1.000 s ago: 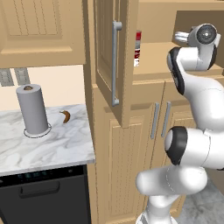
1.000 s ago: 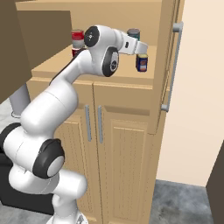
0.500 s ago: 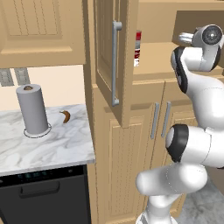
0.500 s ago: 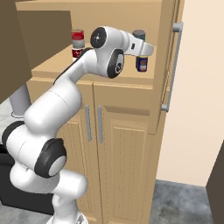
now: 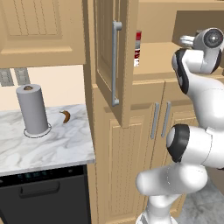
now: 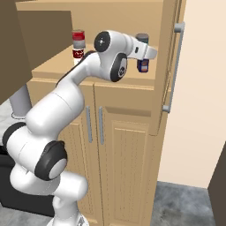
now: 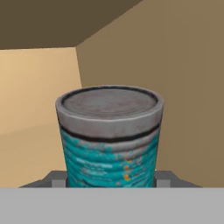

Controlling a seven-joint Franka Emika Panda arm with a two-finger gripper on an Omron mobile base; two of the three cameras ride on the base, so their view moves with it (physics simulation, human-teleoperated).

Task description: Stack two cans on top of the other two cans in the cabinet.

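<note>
1. In the hand view, the claw (image 7: 111,181) is closed on the teal can (image 7: 109,140), its grey finger tips pressed against either side of the can's lower body; the can stands upright with its grey top facing the camera.
2. In the right base view, the claw (image 6: 145,56) holds that can above the navy tin (image 6: 142,66), which sits on the cabinet shelf (image 6: 57,66) near the open door's (image 6: 170,66) hinge side.
3. On the shelf, toward its front left, stands a red-and-white can stack (image 6: 78,44).
4. In the left base view, a paper towel roll (image 5: 32,109) and a banana (image 5: 65,116) rest on the marble worktop (image 5: 52,146).
</note>
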